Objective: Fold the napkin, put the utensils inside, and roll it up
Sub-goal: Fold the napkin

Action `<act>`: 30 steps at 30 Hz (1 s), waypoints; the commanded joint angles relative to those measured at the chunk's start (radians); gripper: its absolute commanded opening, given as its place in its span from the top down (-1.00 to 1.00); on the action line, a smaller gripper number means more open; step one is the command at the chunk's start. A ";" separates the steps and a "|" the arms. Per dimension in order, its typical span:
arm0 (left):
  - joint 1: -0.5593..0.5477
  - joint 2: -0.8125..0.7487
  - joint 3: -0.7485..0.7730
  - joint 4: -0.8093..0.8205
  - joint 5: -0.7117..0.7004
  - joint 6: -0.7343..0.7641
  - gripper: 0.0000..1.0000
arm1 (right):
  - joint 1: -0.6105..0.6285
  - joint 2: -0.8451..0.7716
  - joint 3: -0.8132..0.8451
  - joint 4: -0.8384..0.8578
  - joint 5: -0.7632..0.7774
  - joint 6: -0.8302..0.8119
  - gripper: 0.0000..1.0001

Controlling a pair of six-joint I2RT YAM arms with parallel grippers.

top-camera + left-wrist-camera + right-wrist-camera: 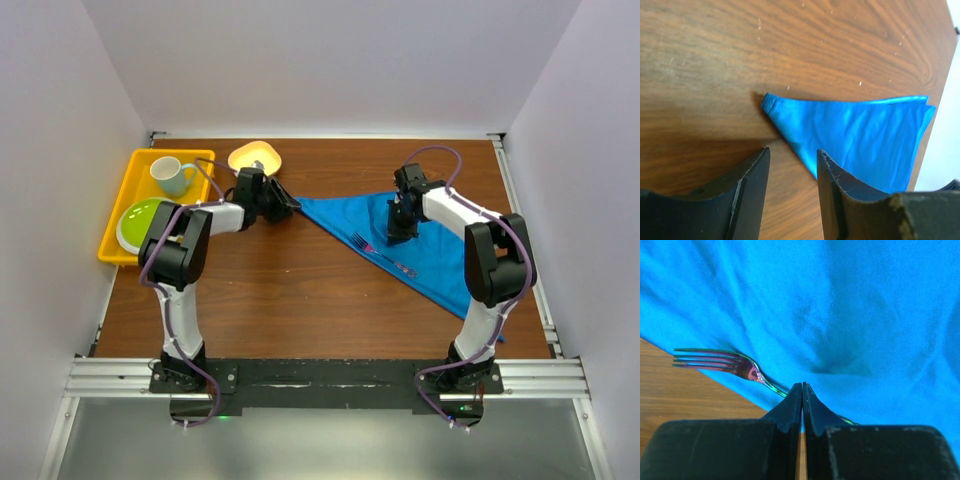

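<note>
Both arms [222, 216] have white links, black joints and looping purple cables [437, 150]. The left hand [792, 156] and right hand [801, 386] are scuffed black.

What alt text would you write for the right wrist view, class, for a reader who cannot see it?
The right gripper, shut, fills the bottom of the frame over a blue napkin. An iridescent fork lies at the napkin's edge, tines reaching bare wooden table.

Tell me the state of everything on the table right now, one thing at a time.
napkin: folded into a triangle, lying flat.
fork: lying on the napkin's edge, tines past it.
left gripper: open, empty.
right gripper: shut.
cup: upright in the tray.
plate: flat in the tray.
bowl: upright.
</note>
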 commanded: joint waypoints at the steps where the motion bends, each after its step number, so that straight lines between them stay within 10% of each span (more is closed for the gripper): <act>1: -0.010 0.050 0.040 0.025 -0.069 -0.027 0.08 | 0.005 -0.083 0.045 -0.041 -0.018 -0.026 0.92; 17: -0.010 0.092 0.111 -0.100 -0.136 0.002 0.30 | -0.020 -0.172 0.079 -0.076 0.009 -0.008 0.87; 30: -0.181 -0.035 0.251 -0.163 -0.240 0.285 1.00 | -0.052 -0.302 0.174 -0.203 -0.046 0.052 0.83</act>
